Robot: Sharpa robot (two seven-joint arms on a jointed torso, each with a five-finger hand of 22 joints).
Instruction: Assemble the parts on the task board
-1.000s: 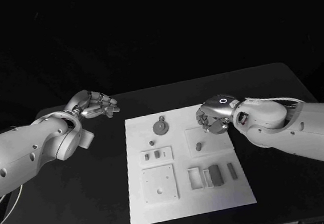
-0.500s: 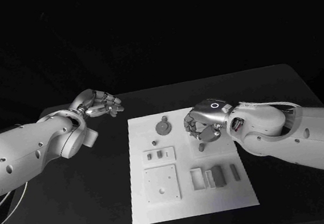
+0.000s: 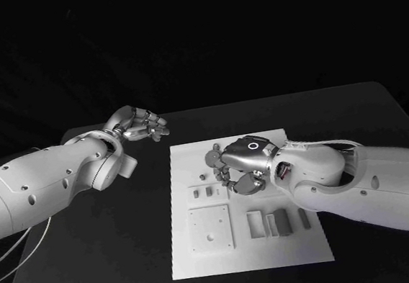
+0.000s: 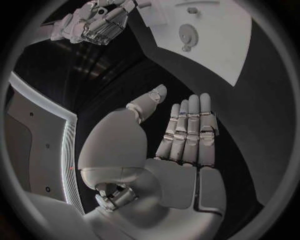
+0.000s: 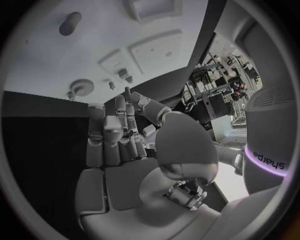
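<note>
The white task board (image 3: 244, 258) lies mid-table with grey parts on it. A gear (image 3: 210, 156) sits at its far end, and my right hand (image 3: 237, 169) hovers just over the board beside it, fingers loosely bent and holding nothing. The right wrist view shows the gear (image 5: 80, 87), a small slotted block (image 5: 114, 63) and a short cylinder (image 5: 70, 22) beyond those fingers. My left hand (image 3: 139, 125) floats off the board's far left corner, above the black table. Its fingers (image 4: 187, 131) are partly curled and empty.
A square plate with a hole (image 3: 210, 229) and narrow trays with bars (image 3: 272, 222) occupy the board's near half. The slotted block (image 3: 204, 192) lies left of my right hand. Bare black table (image 3: 95, 246) surrounds the board.
My right hand has slid from the board's right edge leftward to its middle, beside the gear, and now covers the small cylinder in the head view. The left hand has stayed by the far left corner.
</note>
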